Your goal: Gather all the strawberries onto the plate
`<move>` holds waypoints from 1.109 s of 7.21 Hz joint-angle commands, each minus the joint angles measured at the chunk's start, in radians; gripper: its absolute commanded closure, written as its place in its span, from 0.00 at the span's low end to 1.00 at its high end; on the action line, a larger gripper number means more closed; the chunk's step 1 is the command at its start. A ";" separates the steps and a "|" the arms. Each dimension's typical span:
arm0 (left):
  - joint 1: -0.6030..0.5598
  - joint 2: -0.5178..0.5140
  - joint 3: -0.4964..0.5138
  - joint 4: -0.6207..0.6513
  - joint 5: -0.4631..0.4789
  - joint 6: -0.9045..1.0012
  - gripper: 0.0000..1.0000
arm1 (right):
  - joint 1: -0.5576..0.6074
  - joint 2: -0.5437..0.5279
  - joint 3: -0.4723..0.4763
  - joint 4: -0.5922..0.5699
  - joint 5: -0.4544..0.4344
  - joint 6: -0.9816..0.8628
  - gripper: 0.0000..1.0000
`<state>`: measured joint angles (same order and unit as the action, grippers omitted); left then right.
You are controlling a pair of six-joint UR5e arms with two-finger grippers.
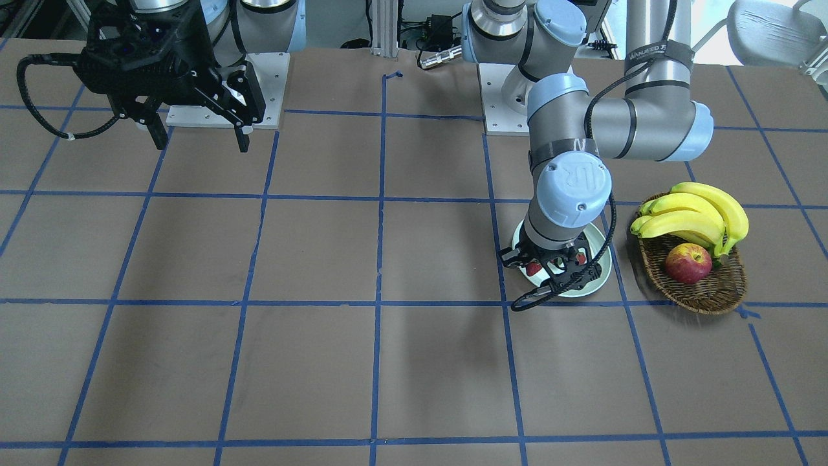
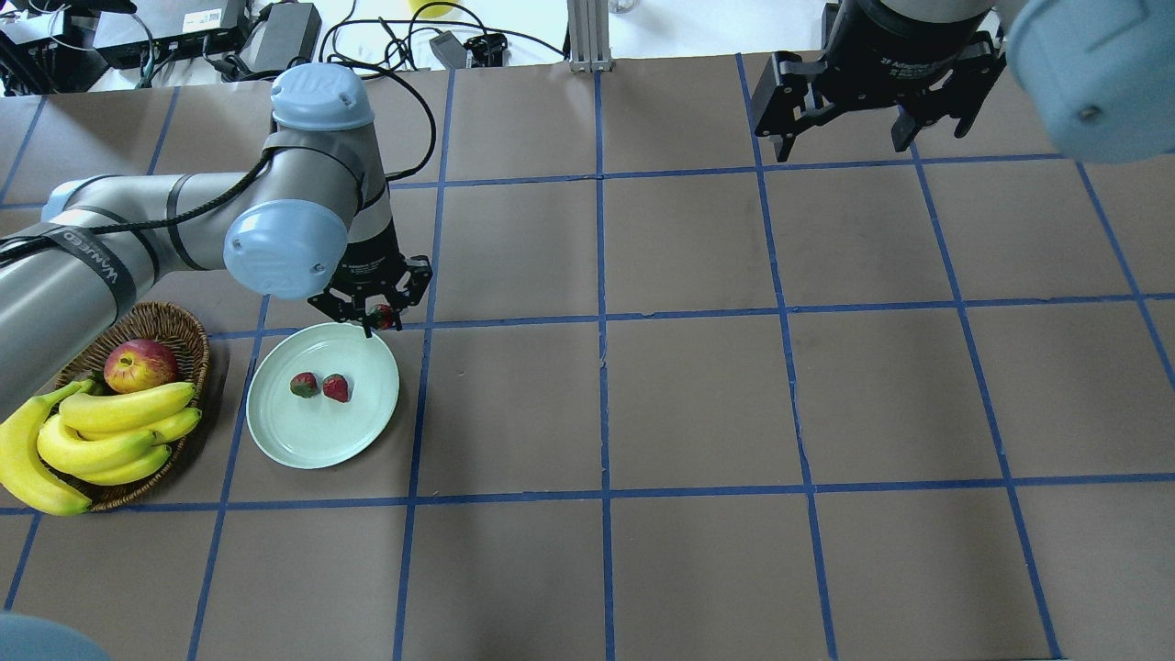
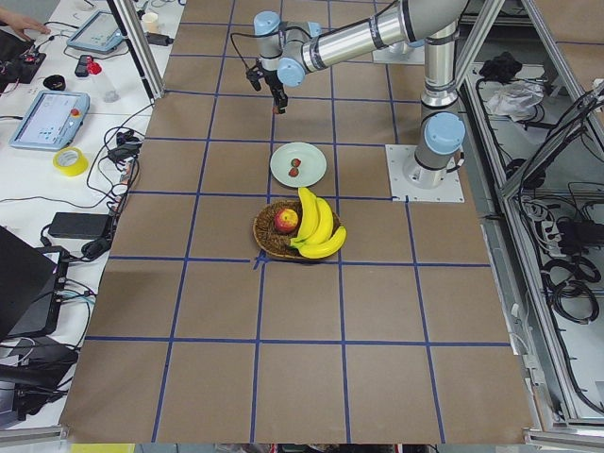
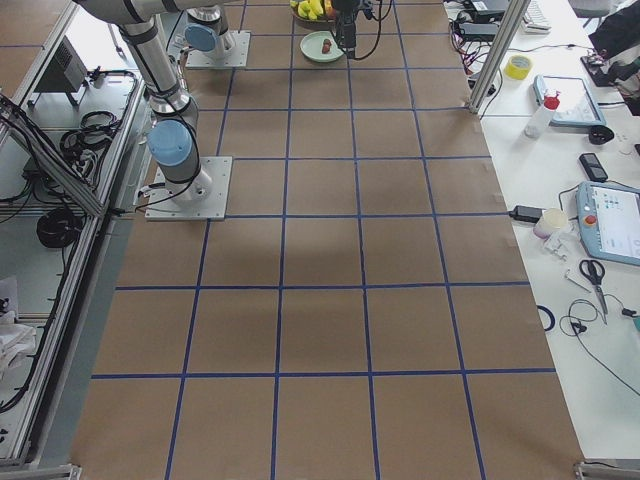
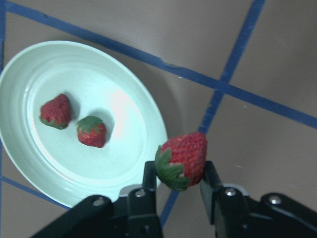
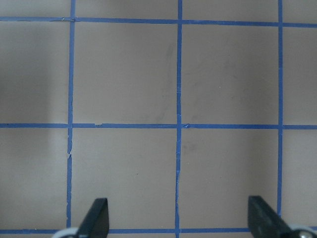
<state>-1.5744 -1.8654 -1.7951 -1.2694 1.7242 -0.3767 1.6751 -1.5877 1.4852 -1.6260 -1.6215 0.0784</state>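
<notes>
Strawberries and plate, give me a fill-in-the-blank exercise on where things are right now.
The plate holds ____ strawberries. The left gripper has its fingers shut on a third ____. The right gripper is open and holds ____. In the basket, the apple lies beside the ____.
Missing words: two; strawberry; nothing; bananas.

Bright even light, soft shadows, sharp

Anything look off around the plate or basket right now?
Nothing stands out: two strawberries lie in the plate, the third strawberry is pinched in the left gripper by the rim, and the apple and bananas sit in the basket.
</notes>
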 commanded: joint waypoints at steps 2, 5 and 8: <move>0.039 0.005 -0.073 -0.008 0.005 0.059 0.00 | 0.000 0.000 0.000 0.000 0.000 0.000 0.00; 0.019 0.058 0.058 -0.065 -0.011 0.068 0.00 | 0.000 0.000 0.000 0.000 0.000 0.000 0.00; -0.018 0.118 0.197 -0.122 -0.279 0.076 0.00 | 0.000 0.000 0.000 0.000 0.000 0.000 0.00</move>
<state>-1.5738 -1.7712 -1.6367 -1.3899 1.5300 -0.3079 1.6751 -1.5877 1.4849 -1.6260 -1.6214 0.0782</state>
